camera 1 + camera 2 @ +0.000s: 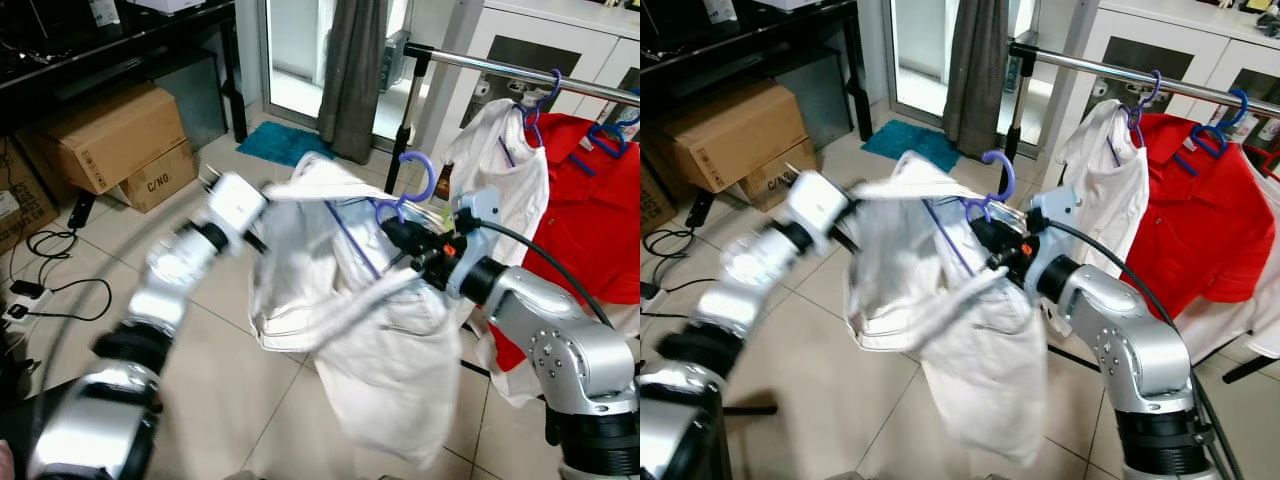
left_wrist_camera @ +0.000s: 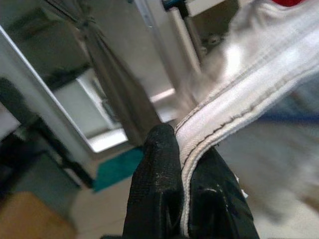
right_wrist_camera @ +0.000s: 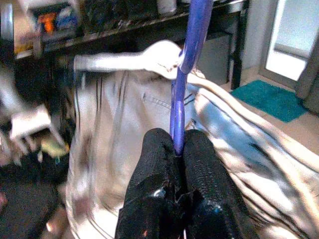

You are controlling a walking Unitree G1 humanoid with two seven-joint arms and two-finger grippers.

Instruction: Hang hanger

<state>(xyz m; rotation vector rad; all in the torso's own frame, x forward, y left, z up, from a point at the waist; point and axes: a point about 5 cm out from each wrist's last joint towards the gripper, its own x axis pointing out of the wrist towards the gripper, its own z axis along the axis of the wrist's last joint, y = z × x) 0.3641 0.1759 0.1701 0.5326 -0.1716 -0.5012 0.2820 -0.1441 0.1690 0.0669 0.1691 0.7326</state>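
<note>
Two eye views: at frame centre I hold a purple hanger (image 1: 410,195) carrying a limp white shirt (image 1: 350,310), below the rail (image 1: 520,75) at upper right, over tile floor (image 1: 230,380). Left wrist view: left gripper (image 2: 187,194) clamps the soft shirt hem. Right wrist view: right gripper (image 3: 174,186) pinches the stiff, light, probably slippery hanger; grip below the hook.

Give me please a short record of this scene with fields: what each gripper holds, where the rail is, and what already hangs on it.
left gripper: shut on white shirt, pinching its hem
right gripper: shut on purple hanger, which sits inside the shirt
rail: up and to the robot's right, hanger hook not yet on it
on rail: another white shirt, red shirt
floor: cardboard boxes, teal mat
</note>
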